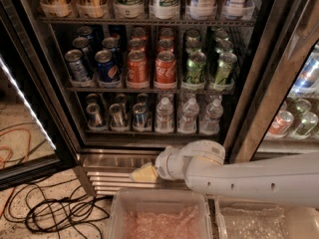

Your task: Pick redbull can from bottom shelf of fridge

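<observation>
The fridge point(60, 128) stands open, its dark interior facing me. On the bottom shelf point(149, 132), three slim silver-and-blue redbull cans point(117, 115) stand at the left, with more behind them. Small clear water bottles point(188, 114) stand to their right. My white arm reaches in from the right across the steel base grille point(112, 176). My gripper point(144, 173) is at the arm's left end, low in front of the grille, below the shelf and apart from the cans. Only its yellowish tip shows.
The rack above holds blue Pepsi cans point(105, 66), red cola cans point(164, 68) and green cans point(197, 67). The glass door point(25, 118) hangs open at left. Black and orange cables point(55, 213) lie on the floor. Two clear bins point(159, 218) sit below the arm. A neighbouring cooler point(299, 108) stands at right.
</observation>
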Robot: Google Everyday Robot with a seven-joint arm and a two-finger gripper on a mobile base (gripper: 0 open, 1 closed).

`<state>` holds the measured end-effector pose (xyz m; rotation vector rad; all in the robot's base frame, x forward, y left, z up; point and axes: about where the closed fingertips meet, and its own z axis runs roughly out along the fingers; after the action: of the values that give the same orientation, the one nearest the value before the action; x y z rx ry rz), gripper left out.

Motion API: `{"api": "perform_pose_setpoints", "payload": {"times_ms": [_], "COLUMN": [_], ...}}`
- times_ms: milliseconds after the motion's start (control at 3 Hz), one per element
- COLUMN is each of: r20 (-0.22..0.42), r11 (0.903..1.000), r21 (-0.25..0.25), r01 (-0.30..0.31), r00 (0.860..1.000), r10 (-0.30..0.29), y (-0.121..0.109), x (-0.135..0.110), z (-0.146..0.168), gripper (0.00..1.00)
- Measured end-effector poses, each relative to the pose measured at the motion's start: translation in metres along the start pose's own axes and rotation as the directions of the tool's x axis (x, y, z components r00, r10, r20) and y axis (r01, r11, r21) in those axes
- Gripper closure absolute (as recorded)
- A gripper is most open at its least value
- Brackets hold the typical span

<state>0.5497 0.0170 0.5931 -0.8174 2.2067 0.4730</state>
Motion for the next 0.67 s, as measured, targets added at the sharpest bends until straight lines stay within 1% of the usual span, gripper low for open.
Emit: {"api": "perform_pose_setpoints", "payload": {"times_ms": [333, 667], "r20": [0.036, 0.073], "r11": [0.9997, 0.9996], "r21": [-0.026, -0.028], "r01": [0.001, -0.002], "r00": [0.999, 0.997], "r10": [0.000, 0.004], "y": [0.0066, 0.0031], "x": [-0.0096, -0.0157], "z": [-0.0004, -0.0043], "gripper": [0.00, 0.00]}}
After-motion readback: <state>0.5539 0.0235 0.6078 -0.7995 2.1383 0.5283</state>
